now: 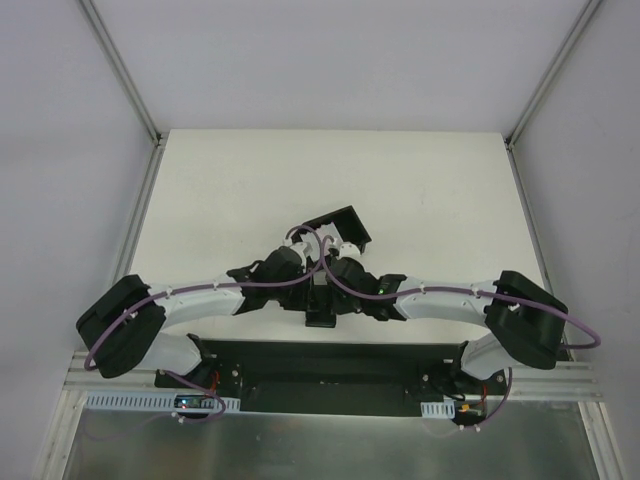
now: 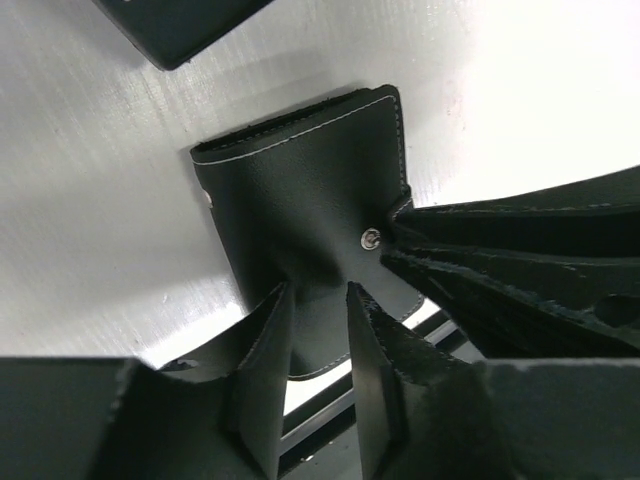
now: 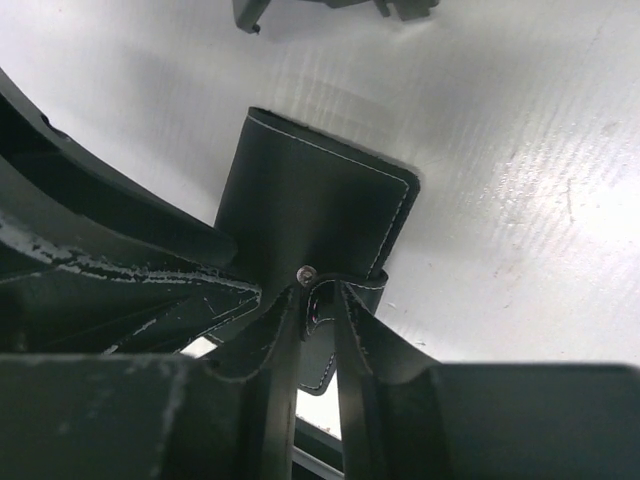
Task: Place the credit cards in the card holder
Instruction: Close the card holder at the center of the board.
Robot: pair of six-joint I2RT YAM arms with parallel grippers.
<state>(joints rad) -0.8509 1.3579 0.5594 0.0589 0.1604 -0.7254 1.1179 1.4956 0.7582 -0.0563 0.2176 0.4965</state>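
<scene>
Card holder (image 2: 300,200): lay folded shut, flat on white table (image 2: 80,200); from above, all but buried under both wrists. Left gripper (image 2: 316,292): straddled its near edge, jaws apart. Right gripper (image 3: 315,295): stood at its clasp tab (image 3: 322,340), jaws narrowly parted around it; could not tell whether pinched. Beyond its far corner, black tray (image 2: 170,25), cropped by the frame.

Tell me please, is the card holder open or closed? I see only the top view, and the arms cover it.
Observer: Closed. The left wrist view shows the card holder folded, black outside up.
Operator: And its clasp?
Observer: The right pincer has one finger on each side of the clasp tab.
Operator: And the other arm?
Observer: The left pincer is over the holder's near end, fingers apart.
</scene>
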